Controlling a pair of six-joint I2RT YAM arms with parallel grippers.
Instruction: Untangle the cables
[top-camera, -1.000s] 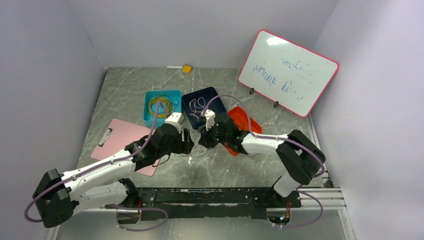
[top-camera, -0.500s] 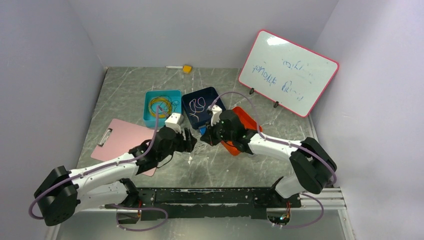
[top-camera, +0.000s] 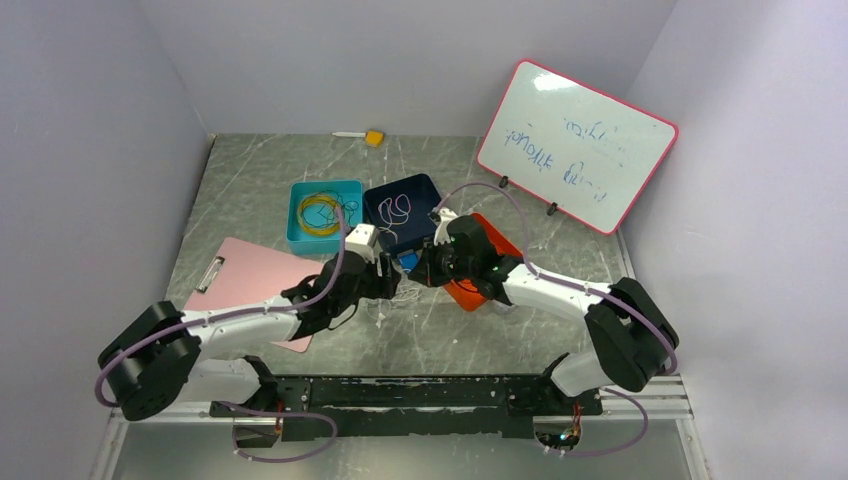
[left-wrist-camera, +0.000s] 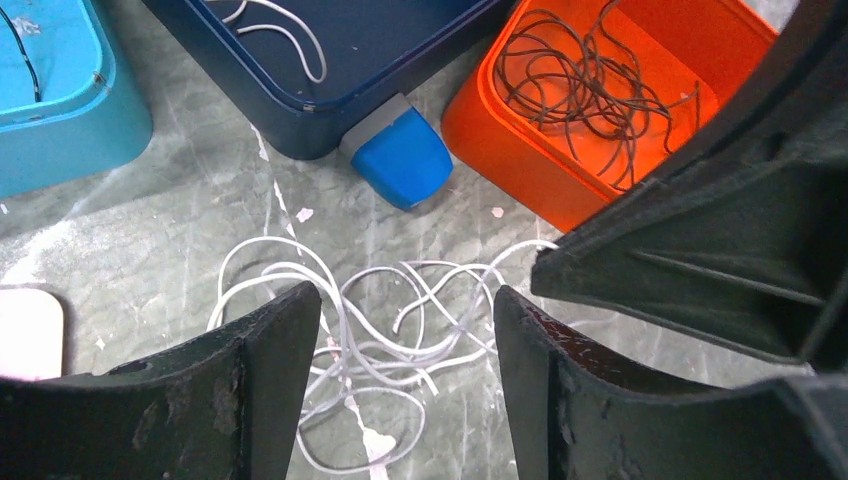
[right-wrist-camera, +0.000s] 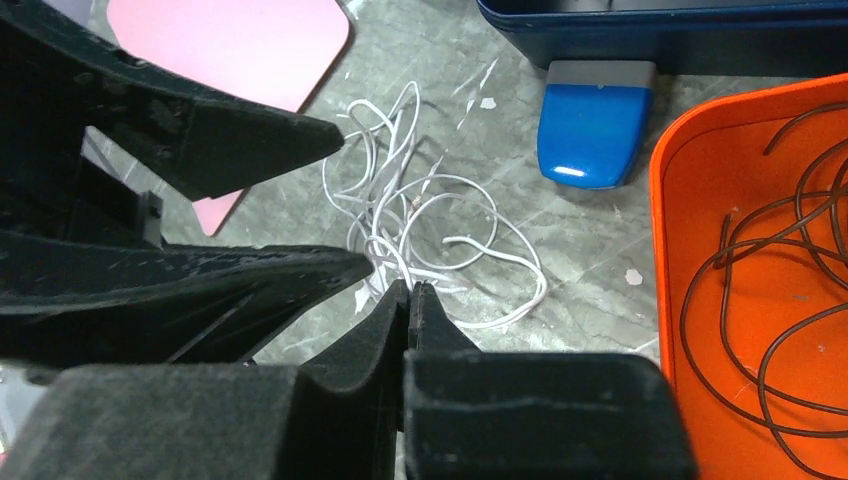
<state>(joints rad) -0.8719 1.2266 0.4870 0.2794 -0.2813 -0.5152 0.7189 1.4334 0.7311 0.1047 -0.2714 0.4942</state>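
Observation:
A loose tangle of thin white cables (left-wrist-camera: 300, 268) (right-wrist-camera: 385, 225) (top-camera: 398, 292) lies on the marble table in front of the bins. My left gripper (left-wrist-camera: 405, 300) (top-camera: 385, 280) hangs open just above it, one finger on each side, touching nothing. My right gripper (right-wrist-camera: 410, 288) (top-camera: 420, 272) faces it from the right, jaws pressed together at the pile's edge, where a white strand runs into their tips. Dark brown cables (left-wrist-camera: 580, 90) (right-wrist-camera: 770, 330) are coiled in the orange tray (left-wrist-camera: 500, 140).
A navy bin (top-camera: 400, 180) holds a white cable, a teal bin (top-camera: 300, 240) yellow ones. A small blue object (left-wrist-camera: 400, 155) lies before the navy bin. A pink clipboard (top-camera: 240, 270) is at left, a whiteboard (top-camera: 575, 145) at back right.
My right gripper has shut and risen a little. My left arm has moved right, its open gripper now over the white tangle.

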